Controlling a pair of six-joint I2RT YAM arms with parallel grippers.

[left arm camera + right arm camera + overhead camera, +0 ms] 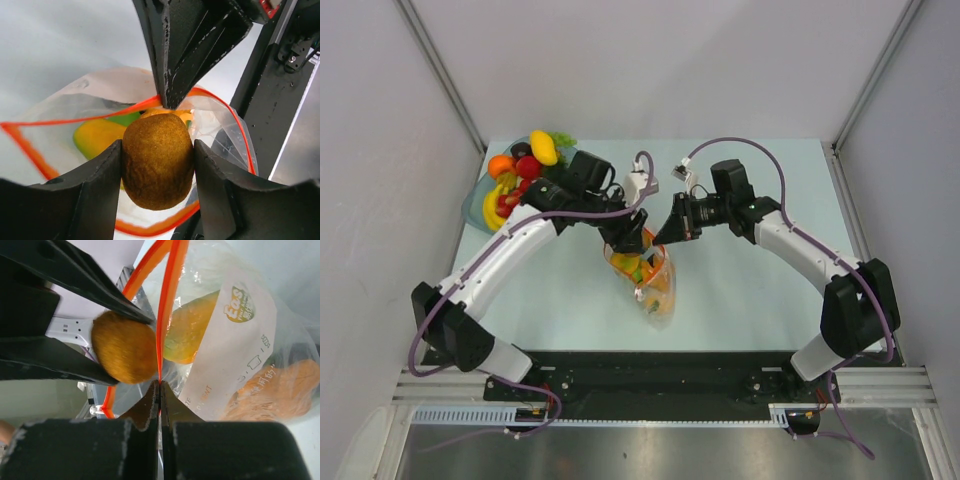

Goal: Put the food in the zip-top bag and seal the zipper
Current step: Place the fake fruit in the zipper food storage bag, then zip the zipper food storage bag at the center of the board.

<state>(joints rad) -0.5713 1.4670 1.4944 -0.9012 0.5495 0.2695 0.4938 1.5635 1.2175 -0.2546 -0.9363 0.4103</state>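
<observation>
The pale surface [760, 290] carries the work at its middle, where both arms meet over the zip-top bag [650, 275]. The bag lies just in front of the two wrists, mouth toward them. It is thin, crinkly clear film with a white printed label, so it looks light and floppy. It will likely buckle or slide if pushed, and the firmer edge strip looks like the best place to hold it.

At the far left corner a bluish translucent dish [475, 205] holds the remaining food [520, 170]: glossy yellow, orange, red and dark pieces, piled together.

The left fingers [95, 190] are clamped on a brown fruit [157, 167], one finger on each flank, hanging right at the bag's open mouth. The fruit is oval, finely speckled and matt. It looks hard and light, and being rounded it could roll out of a loose grip.

Inside the bag lie a yellow-orange piece [97, 137], a green piece [122, 119] and, in the right wrist view, an orange piece [280, 390].

The right fingers [150, 407] are pressed together on the zipper [165, 315], pinching one lip to hold the mouth open. The zipper is a thin red-orange strip framing the opening. It is narrow and slick, so I judge that sealing it will need a firm pinch run along its length.
</observation>
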